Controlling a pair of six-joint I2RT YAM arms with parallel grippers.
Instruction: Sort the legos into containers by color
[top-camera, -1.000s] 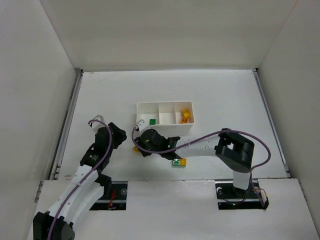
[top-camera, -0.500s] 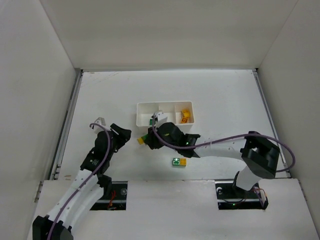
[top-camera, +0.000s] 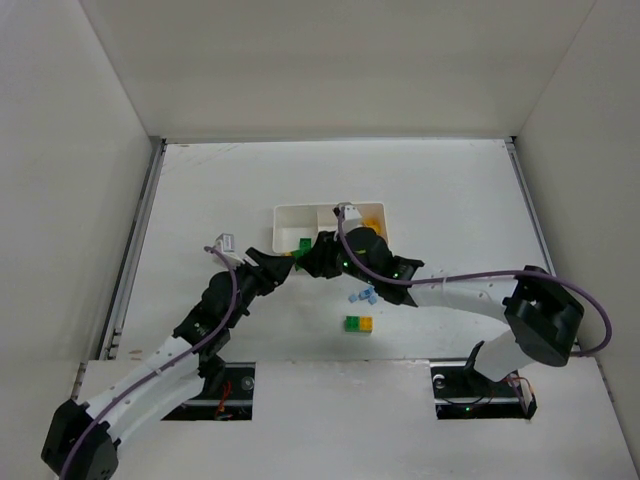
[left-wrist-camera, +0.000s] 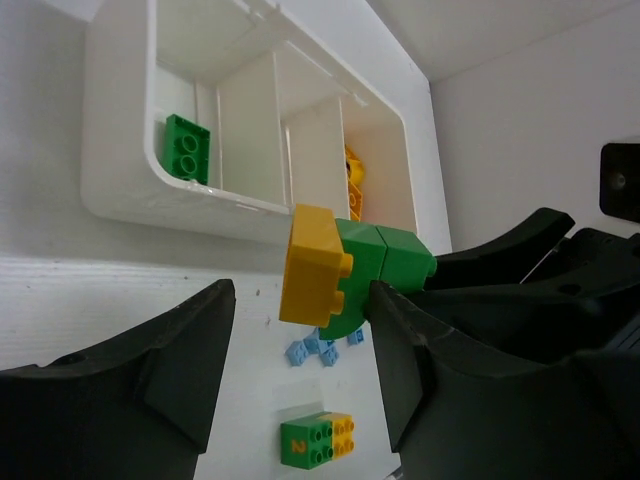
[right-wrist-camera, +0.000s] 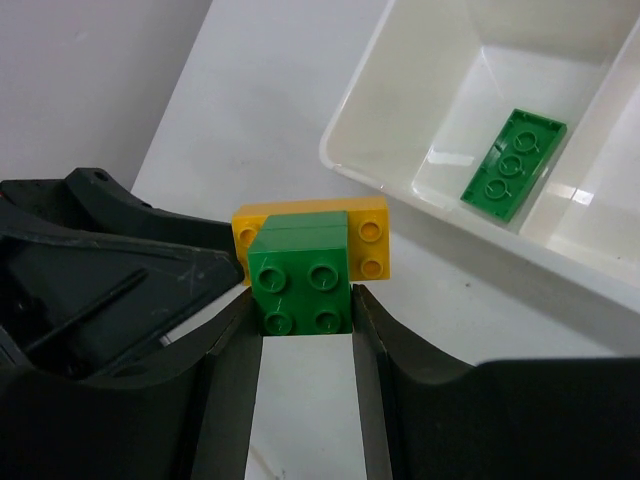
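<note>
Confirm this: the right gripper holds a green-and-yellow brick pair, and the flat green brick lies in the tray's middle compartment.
Not quite. The flat green brick lies in the tray's end compartment, not the middle one; the right wrist view shows it beside the tray's rounded corner. The right gripper does hold the green-and-yellow brick pair.

Worktop (top-camera: 450, 190): white, matte, flat.
Back panel (top-camera: 330, 70): plain white, upright along the worktop's far edge.
Side panels, two (top-camera: 60, 180) (top-camera: 600, 150): white, flanking the worktop left and right.
Metal rails, two (top-camera: 135, 250) (top-camera: 540, 240): grey, along the worktop's left and right edges.
Front ledge (top-camera: 340, 400): white board across the worktop's near edge, with two dark cut-outs (top-camera: 238, 385) (top-camera: 445, 390).
</note>
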